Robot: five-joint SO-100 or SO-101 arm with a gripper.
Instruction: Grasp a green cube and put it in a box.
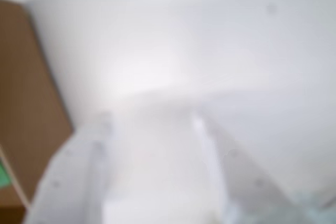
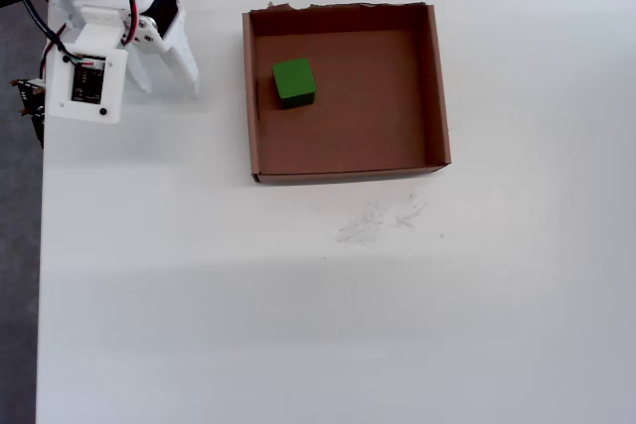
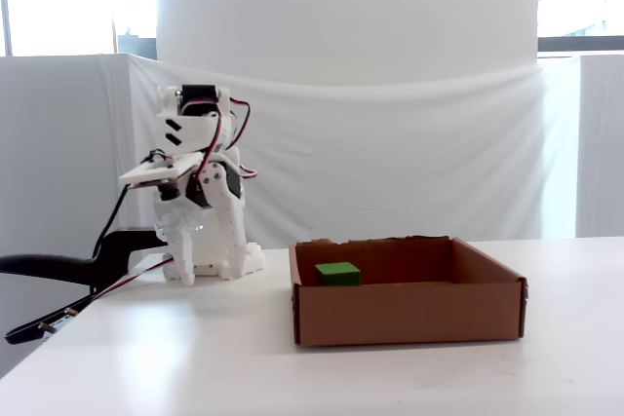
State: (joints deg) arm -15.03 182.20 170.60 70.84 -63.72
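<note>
The green cube lies inside the brown cardboard box, toward its left wall in the overhead view. The fixed view shows the cube resting on the floor of the box, behind the front wall. My arm is folded at the table's back left, well clear of the box. Its gripper points down at the table, open, with nothing between the fingers. The wrist view is blurred: two white fingers frame bare table, and the box shows at the left edge with a green sliver of cube.
The table's left edge runs just left of the arm's base, with cables and a black clamp hanging off it. Faint scuff marks lie in front of the box. A white cloth backdrop closes off the far side.
</note>
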